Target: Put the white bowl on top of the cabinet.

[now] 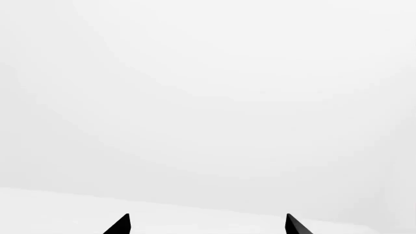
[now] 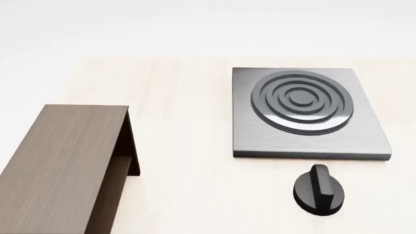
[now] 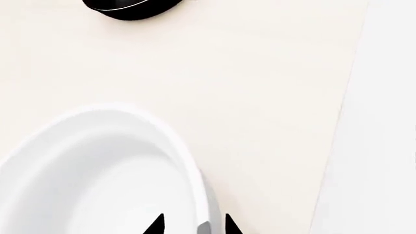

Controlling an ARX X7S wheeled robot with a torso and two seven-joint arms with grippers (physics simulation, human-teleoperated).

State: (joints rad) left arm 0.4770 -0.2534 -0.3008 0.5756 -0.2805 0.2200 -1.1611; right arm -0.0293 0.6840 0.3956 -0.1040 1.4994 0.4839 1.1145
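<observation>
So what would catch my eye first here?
Probably the grey stove plate with its raised rings, far right on the pale table, with a black knob in front of it. The brown cabinet fills the near left. In the right wrist view, the right tool straddles the white bowl's rim.

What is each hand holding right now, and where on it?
The right hand straddles the white bowl's rim, one finger inside, one outside; whether it is clamped cannot be told. The left hand is open, holding nothing.
</observation>
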